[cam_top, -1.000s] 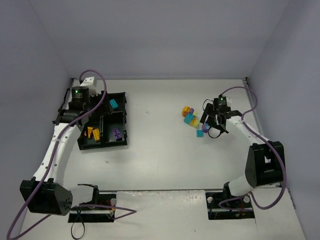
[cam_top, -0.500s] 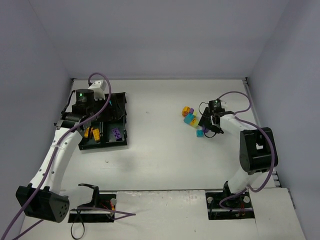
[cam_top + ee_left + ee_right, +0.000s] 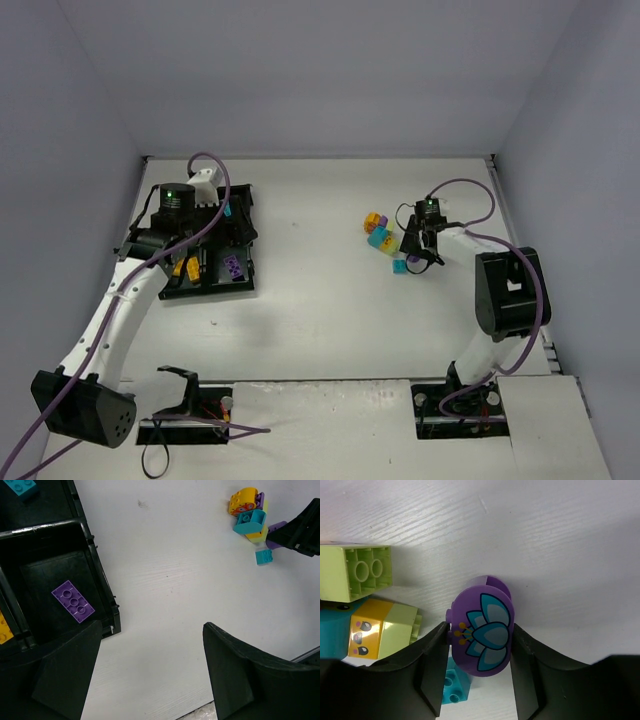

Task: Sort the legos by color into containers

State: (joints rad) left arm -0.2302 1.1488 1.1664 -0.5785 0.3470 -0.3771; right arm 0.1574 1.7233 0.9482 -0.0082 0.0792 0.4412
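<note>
Between the fingers of the right gripper (image 3: 480, 635): purple oval (image 3: 481, 630), flower-printed. Both pads press its flanks, so the gripper is closed on it. Whether it rests on the table (image 3: 560, 540) or hangs just clear cannot be told.

Just beside the oval: orange-green block (image 3: 382, 630), close to one finger. Beyond that block, farther from the oval: green brick (image 3: 360, 572). Partly hidden behind the oval's lower edge: small cyan brick (image 3: 454, 687).

Risk, judged: the oval's curved sides give the pads a thin hold, so it may twist or slip out on the lift. The finger nearest the orange-green block may drag it and scatter the heap.

Well apart from the oval, across bare table: tray (image 3: 95, 565). On the side facing the oval, a purple plate (image 3: 73, 601) lies in one compartment and a cyan brick (image 3: 20, 486) in the next. Likely destination: the purple plate's compartment.

Left gripper (image 3: 150, 645): spread wide, holding nothing, over the tray's oval-side rim. There it blocks a drop, and the arms may collide unless it moves off.
</note>
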